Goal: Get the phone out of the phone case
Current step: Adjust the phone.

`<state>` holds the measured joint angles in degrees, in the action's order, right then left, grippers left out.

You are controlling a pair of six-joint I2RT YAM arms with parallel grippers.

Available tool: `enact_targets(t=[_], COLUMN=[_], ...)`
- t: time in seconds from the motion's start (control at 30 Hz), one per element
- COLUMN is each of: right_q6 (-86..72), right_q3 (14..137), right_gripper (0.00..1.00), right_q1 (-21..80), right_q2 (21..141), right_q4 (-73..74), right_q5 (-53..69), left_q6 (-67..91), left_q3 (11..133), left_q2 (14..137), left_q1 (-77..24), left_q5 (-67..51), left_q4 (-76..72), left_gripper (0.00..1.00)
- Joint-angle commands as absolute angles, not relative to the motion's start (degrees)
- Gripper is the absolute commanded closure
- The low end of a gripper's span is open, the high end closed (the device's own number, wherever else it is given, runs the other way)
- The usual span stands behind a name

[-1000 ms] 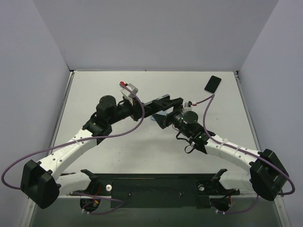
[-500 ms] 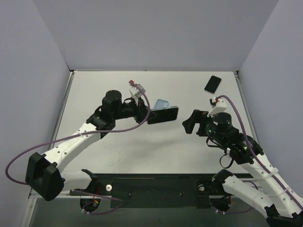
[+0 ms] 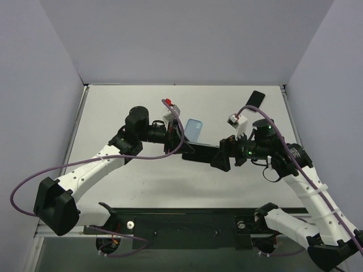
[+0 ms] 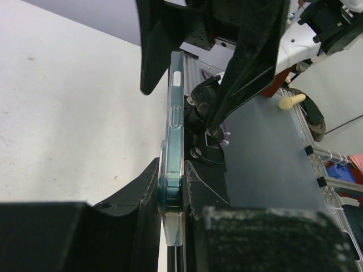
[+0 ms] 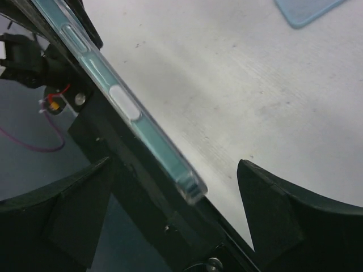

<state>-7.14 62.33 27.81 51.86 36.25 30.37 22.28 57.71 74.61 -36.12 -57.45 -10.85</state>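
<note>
The phone [image 3: 201,152] is dark and sits in a clear, teal-tinted phone case [image 4: 173,130]. It is held on edge above the table. My left gripper [image 3: 182,148] is shut on its near end, with the case rim pinched between both pads [image 4: 173,192]. My right gripper [image 3: 221,154] is open. Its two fingers stand on either side of the phone's free end [image 5: 190,187] without touching it, a wide gap showing at the right finger [image 5: 283,209]. From the left wrist view, the right gripper's fingers [image 4: 255,62] frame the far end of the phone.
A light blue case [image 3: 194,128] lies flat on the table just behind the held phone and shows again in the right wrist view [image 5: 306,8]. A second black phone [image 3: 255,100] lies at the back right corner. Grey walls surround the white table [image 3: 125,107].
The right gripper pulled back to the right, opened, then returned with its jaws spread around the phone's free end. The left gripper kept its hold and carried the phone slightly nearer and rightward.
</note>
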Motion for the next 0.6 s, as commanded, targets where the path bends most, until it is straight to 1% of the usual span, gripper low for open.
enact_targets(t=[0.0,0.03,0.1,0.13,0.2,0.27,0.43,0.47,0.57], right_q6=[-4.7,-4.9,-5.3,-5.8,-6.2,-5.8,-5.9,-5.8,-5.4], right_q3=[65.6,65.7,66.6,66.8,66.6,66.0,64.1,63.9,63.8], right_gripper=[0.19,0.20,0.25,0.31,0.37,0.41,0.47,0.51,0.54], right_q1=[26.2,26.2,26.2,26.3,26.5,26.5,26.5,26.4,26.1], right_q2=[55.9,56.6,58.5,59.7,60.7,60.9,60.7,60.8,62.1], right_q4=[37.4,37.4,37.2,36.7,36.7,36.7,34.3,34.3,33.9], right_q5=[47.5,49.0,53.2,54.0,54.4,54.4,56.9,57.2,58.7], left_q6=[22.7,21.9,22.0,22.1,22.5,22.5,21.8,21.6,20.7], left_q3=[59.9,59.9,59.9,60.1,60.1,60.0,60.4,60.6,60.8], left_q2=[73.6,73.4,73.7,73.7,73.8,74.0,74.6,74.6,74.6], left_q1=[-37.6,-37.7,-38.1,-38.2,-38.2,-38.3,-38.6,-38.8,-39.0], left_q5=[-62.1,-62.2,-62.2,-62.5,-62.5,-62.4,-62.7,-62.7,-63.2], left_q4=[-16.5,-16.3,-15.9,-16.0,-16.2,-16.3,-15.4,-15.0,-14.1], left_gripper=[1.00,1.00,1.00,1.00,1.00,1.00,1.00,1.00,1.00])
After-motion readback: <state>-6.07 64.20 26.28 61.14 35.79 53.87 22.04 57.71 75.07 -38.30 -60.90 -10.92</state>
